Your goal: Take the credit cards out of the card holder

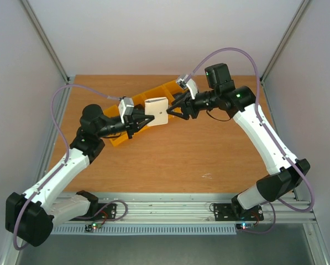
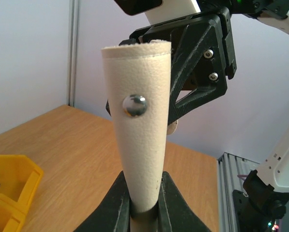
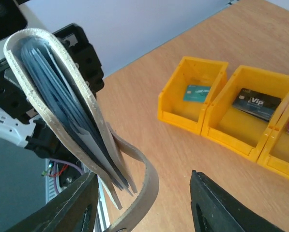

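My left gripper (image 2: 144,198) is closed tight on the card holder (image 2: 139,121), up above the table (image 1: 181,160). My right gripper (image 3: 144,208) stands open just beside it. The teal card (image 3: 196,92) and the dark card (image 3: 257,103) lie in yellow bins (image 3: 175,113).

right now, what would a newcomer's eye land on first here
The cream card holder stands out, clamped upright in the left hand above the table, with the right hand open at its edge. Beyond it, a row of yellow bins holds a teal card and a dark card, one per bin.
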Robot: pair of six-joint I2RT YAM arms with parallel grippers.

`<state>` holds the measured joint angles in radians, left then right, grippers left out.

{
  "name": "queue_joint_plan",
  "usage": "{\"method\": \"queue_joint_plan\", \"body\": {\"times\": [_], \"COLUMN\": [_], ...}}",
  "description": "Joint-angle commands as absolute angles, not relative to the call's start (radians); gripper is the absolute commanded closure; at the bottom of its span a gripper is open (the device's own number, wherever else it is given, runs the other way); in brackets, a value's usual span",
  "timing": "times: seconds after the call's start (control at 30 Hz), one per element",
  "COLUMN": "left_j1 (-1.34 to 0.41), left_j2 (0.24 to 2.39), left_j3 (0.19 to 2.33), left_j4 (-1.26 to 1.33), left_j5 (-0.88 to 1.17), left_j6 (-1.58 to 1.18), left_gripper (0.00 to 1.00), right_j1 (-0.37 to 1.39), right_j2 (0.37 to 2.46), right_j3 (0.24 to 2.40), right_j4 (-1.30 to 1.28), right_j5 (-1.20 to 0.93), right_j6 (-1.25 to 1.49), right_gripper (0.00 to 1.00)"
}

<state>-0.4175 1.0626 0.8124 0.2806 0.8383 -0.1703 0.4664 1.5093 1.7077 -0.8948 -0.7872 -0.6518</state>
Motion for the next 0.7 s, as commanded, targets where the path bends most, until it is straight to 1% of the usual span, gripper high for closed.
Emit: {"method": "queue_joint_plan", "body": {"times": [0.0,0.1,0.2,0.47,0.67], "left_j1": [-0.423,-0.423,-0.423,-0.423,-0.426], "left_j2": [1.039,1.040,1.047,1.064,1.090], "left_j3": [0.832,0.828,0.831,0.839,0.860], "left_j4": [0.367,0.370,0.387,0.404,0.406], "left_j5": [0.912,0.937,0.952,0.987,1.021], "left_j6": [-0.163,-0.163,-0.163,-0.170,-0.161], "left_gripper": [1.00,1.00,1.00,1.00,1.00], "right_j1": [0.465,0.464,0.464,0.464,0.466], "right_j2": [1.509,1.498,1.511,1.489,1.498], "right_j3": [1.741,1.733,1.751,1.738,1.758], "right_j4": [-0.991,-1.030,-1.078,-1.082,-1.048], "right_j5": [-0.841,-0.783,-0.779,-0.736,-0.819], "right_j6": [-0.751,-0.806,-0.834,-0.869,-0.833], "right_gripper": [0.50,0.50,0.51,0.51,0.53]}}
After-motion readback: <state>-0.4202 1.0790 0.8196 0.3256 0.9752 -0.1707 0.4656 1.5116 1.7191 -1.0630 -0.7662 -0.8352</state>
